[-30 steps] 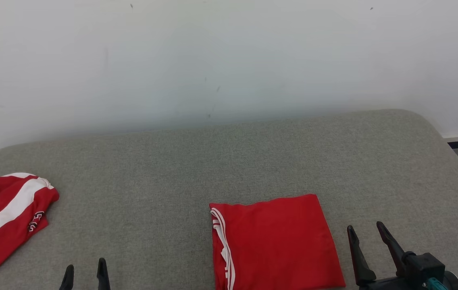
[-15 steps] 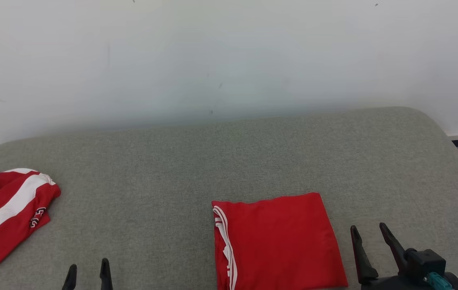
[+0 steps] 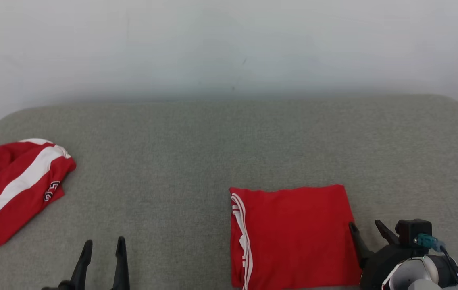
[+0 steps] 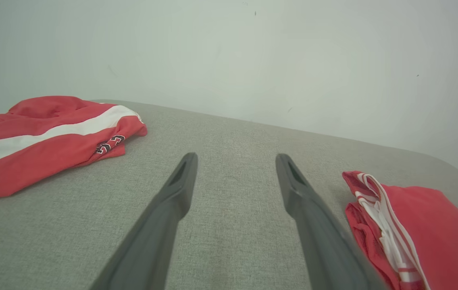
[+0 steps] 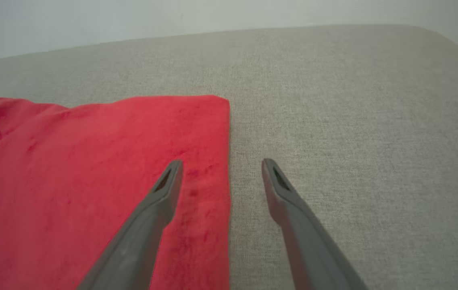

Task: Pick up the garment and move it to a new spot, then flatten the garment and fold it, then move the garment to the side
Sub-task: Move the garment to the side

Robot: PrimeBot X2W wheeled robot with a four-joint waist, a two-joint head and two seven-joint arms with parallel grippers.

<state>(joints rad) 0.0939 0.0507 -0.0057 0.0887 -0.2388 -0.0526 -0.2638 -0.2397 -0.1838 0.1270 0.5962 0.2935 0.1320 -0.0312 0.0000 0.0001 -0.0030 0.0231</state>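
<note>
The folded red garment (image 3: pixel 293 233) with white trim on its left edge lies flat on the grey cushion (image 3: pixel 196 161), right of centre and near the front. My right gripper (image 3: pixel 364 223) is open at the garment's right edge. In the right wrist view the gripper (image 5: pixel 221 162) straddles that edge, one finger over the red garment (image 5: pixel 92 169) and the other over bare cushion. My left gripper (image 3: pixel 104 240) is open at the lower left with nothing between its fingers. The left wrist view has the gripper (image 4: pixel 236 156) over bare cushion, the garment (image 4: pixel 422 225) to its right.
A second, crumpled red garment with a white stripe (image 3: pixel 11 197) lies at the cushion's left edge, also in the left wrist view (image 4: pixel 43 137). A pale wall (image 3: pixel 229 48) stands behind the cushion. The cushion's rounded corners fall away at far left and right.
The head camera has shifted, sliding the whole scene rightward. My right gripper has come in against the folded garment's right edge and its wrist has turned. The left gripper kept its place.
</note>
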